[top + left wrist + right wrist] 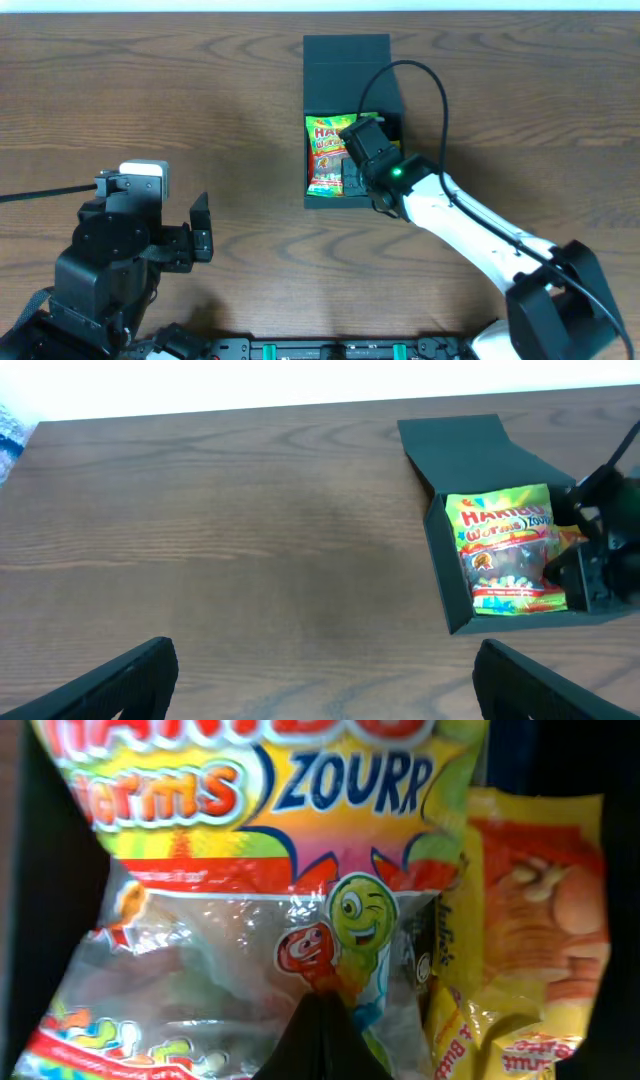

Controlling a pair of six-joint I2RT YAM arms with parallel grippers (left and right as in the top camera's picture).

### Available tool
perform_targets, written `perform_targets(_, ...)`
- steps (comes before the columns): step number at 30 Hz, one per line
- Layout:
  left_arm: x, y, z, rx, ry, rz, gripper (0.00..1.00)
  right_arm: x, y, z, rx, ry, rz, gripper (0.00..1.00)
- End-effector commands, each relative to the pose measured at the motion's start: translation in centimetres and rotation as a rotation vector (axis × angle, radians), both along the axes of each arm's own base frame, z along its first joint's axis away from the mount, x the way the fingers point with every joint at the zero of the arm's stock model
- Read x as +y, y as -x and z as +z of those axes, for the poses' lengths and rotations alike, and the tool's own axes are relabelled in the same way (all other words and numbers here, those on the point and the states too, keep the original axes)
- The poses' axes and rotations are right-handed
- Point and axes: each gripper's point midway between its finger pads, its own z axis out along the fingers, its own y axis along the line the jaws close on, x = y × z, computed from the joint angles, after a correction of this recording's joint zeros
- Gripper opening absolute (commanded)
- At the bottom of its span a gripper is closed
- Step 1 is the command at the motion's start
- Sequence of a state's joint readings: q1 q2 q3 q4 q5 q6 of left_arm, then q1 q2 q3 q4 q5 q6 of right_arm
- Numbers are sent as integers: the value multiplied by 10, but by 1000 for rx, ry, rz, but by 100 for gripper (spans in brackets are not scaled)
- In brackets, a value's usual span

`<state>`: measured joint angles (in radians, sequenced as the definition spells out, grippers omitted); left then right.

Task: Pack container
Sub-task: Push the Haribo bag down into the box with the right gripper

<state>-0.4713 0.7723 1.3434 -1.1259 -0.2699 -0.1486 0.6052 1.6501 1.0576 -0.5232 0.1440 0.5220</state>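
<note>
1. The container (346, 60) sat on the table (150, 90) at the far middle. Its flap lid was folded back toward the far edge and its cavity faced up.
2. Inside, a Haribo worms bag (324, 155) lay flat along the left wall. An orange-yellow snack pack (540, 920) lay just beside it on the right (print too blurred to read).
3. The right gripper (320, 1035) was down in the container over the bag's lower part, its fingers pressed together into one dark wedge. Whether any bag film was caught between them could not be told.
4. The left gripper (202, 228) hung over bare table on the left, well apart from the container. Its fingers (130, 675) were spread wide and held nothing.
</note>
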Motion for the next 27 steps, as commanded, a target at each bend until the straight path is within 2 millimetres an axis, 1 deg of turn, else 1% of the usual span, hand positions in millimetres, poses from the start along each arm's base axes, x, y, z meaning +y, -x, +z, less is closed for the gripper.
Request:
perform_targets(1, 5, 0, 5, -17, -18, 11, 95, -12, 7, -21, 54, 45, -15, 1)
perform_targets(5, 5, 0, 5, -17, -18, 11, 95, -10, 6, -7, 37, 35, -11, 1)
perform_targets(7, 5, 0, 5, -17, -18, 11, 95, -8, 6, 6, 17, 22, -7, 1)
perform_targets(9, 5, 0, 5, -17, -18, 11, 95, -7, 4, 24, -22, 2, -9, 1)
perform_targets(12, 5, 0, 5, -17, -18, 11, 96, -9, -9, 52, -129, -19, -35, 2)
perform_targets(13, 5, 0, 5, -17, -18, 11, 95, -5, -17, 61, -174, -48, -42, 1)
perform_targets(16, 5, 0, 5, -17, -18, 11, 95, 7, -37, 73, -243, -133, -41, 2)
perform_targets(19, 5, 0, 5, -17, -18, 11, 95, 21, -54, 70, -251, -212, -20, 1)
perform_targets(21, 5, 0, 5, -17, -18, 11, 95, 26, -62, 62, -224, -222, -15, 2)
perform_targets(24, 5, 0, 5, -17, -18, 11, 95, 40, -78, 44, -157, -210, -2, 2)
perform_targets(27, 5, 0, 5, -17, -18, 11, 95, 53, -85, 29, -91, -209, 20, 2)
